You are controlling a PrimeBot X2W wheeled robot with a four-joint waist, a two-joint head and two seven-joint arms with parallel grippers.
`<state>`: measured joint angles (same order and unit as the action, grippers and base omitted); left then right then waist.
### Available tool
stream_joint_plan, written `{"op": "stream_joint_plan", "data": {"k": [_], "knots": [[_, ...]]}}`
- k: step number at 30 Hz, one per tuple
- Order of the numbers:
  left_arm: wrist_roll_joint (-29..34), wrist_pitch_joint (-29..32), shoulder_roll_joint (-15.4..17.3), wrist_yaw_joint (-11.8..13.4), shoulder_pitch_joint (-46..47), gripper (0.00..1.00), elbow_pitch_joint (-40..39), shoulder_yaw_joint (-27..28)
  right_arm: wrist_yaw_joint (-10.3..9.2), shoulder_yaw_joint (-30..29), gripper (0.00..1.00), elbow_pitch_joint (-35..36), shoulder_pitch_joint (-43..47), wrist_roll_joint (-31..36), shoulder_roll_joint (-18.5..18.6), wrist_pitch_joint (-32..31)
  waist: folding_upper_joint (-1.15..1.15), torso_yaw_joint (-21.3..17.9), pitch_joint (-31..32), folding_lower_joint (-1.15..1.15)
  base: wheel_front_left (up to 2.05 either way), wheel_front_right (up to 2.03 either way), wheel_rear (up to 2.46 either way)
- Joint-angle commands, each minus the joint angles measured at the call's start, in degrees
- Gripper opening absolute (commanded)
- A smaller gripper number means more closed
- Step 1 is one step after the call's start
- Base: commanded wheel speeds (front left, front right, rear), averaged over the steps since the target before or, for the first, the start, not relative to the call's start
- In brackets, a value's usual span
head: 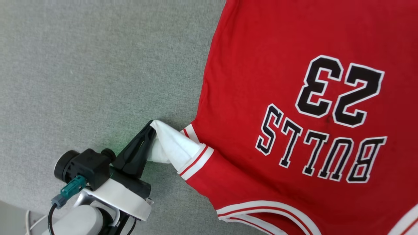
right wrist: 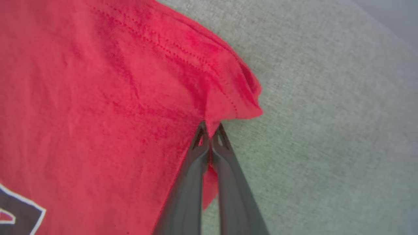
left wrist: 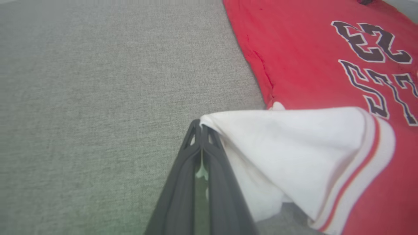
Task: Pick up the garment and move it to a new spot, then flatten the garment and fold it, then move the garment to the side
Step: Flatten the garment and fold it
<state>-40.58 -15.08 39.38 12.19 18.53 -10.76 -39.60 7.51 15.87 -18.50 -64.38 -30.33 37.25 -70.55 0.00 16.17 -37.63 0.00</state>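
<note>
Head view looks down on the garment [head: 277,81], a red jersey spread on a grey fabric surface [head: 81,65]. It fills the right side of the picture, with its black, white-outlined "BULLS" and "23" upside down. Its white sleeve [head: 173,147], edged with red-and-white striped trim, sticks out from the jersey's left side toward the lower left. The left gripper [head: 152,125] is clamped tight on the tip of that sleeve, its two dark fingers pressed together with white cloth pinched between them. The left wrist view shows the sleeve bunched into a fold that runs from the fingertips back to the red body. In the right wrist view the right gripper [right wrist: 210,130] is likewise clenched, its fingers nipping a red edge of the jersey just below a puckered, stitched corner, with the grey surface just beside it.
</note>
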Motion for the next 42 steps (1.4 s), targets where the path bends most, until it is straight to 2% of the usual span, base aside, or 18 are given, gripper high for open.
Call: {"op": "stream_joint_plan", "data": {"k": [1, 6, 12, 17, 24, 29, 33, 36, 37, 38, 39, 42], "knots": [[-0.09, -0.13, -0.17, 0.28, -0.9, 0.0, 0.15, 0.33, -0.03, 0.28, 0.0, -0.3, 1.42, -0.41, 0.13, 0.54, 0.0, -0.9, 2.31, 0.0, 0.0, 0.0, 0.0], [-1.3, -0.1, -0.41, 0.67, -3.13, 0.0, 1.41, 0.49, -0.03, 2.2, 0.0, 1.59, 2.45, -3.66, 1.91, 4.01, 0.0, -2.68, 7.63, 0.0, 0.0, 0.0, 0.0], [-2.66, -0.11, -0.14, 1.17, -6.06, 0.0, 3.05, 0.75, -0.03, 6.12, 0.0, 7.44, 9.5, -9.44, 8.73, 6.43, 0.0, -4.99, 14.41, 0.0, 0.0, 0.0, 0.0], [-3.98, -0.09, 0.68, 2.06, -8.97, 0.0, 3.66, 1.39, -0.03, 7.75, 0.0, 13.95, 20.43, -14.81, 15.27, 9.0, 0.0, -7.35, 19.07, 0.0, 0.0, 0.0, 0.0], [-5.13, -0.1, 1.39, 2.52, -12.5, 0.0, 4.46, 2.25, -0.03, 5.44, 0.0, 19.78, 40.85, -20.17, 22.08, 14.67, 0.0, -10.29, 22.6, 0.0, 0.0, 0.0, 0.0], [-5.3, -0.1, 1.69, 2.75, -14.85, 0.0, 4.14, 3.58, -0.03, 2.48, 0.0, 19.81, 57.93, -23.03, 21.99, 19.3, 0.0, -11.69, 23.21, 0.0, 0.0, 0.0, 0.0], [-5.01, -0.12, 1.58, 2.45, -15.7, 0.0, 4.25, 4.36, -0.04, 0.37, 0.0, 19.06, 68.22, -23.35, 19.33, 23.16, 0.0, -12.27, 22.98, 0.0, 0.0, 0.0, 0.0], [-4.64, -0.12, 1.47, 2.12, -15.69, 0.0, 4.43, 4.68, -0.03, -0.75, 0.0, 18.7, 72.24, -22.49, 16.62, 25.46, 0.0, -12.64, 22.55, 0.0, 0.0, 0.0, 0.0], [-4.51, -0.12, 1.52, 1.96, -15.66, 0.0, 4.52, 4.66, -0.03, -1.52, 0.15, 18.64, 72.51, -22.05, 15.71, 26.48, 0.0, -12.75, 22.47, 0.0, 0.0, 0.0, 0.0], [-4.58, -0.12, 1.6, 1.91, -15.62, 0.0, 4.59, 4.72, -0.04, -2.09, 0.87, 18.84, 72.71, -21.71, 14.92, 27.13, 0.0, -12.88, 22.46, 0.0, 0.0, 0.0, 0.0], [-4.51, -0.12, 1.76, 1.77, -15.53, 0.0, 4.68, 4.76, -0.04, -2.88, 1.0, 19.22, 72.31, -21.36, 14.37, 27.69, 0.0, -12.98, 22.49, 0.0, 0.0, 0.0, 0.0], [-4.38, -0.12, 1.98, 1.67, -15.25, 0.0, 4.93, 4.71, -0.04, -6.04, 1.0, 21.17, 70.21, -20.77, 14.21, 28.76, 0.0, -13.12, 22.8, 0.0, 0.0, 0.0, 0.0]]}}
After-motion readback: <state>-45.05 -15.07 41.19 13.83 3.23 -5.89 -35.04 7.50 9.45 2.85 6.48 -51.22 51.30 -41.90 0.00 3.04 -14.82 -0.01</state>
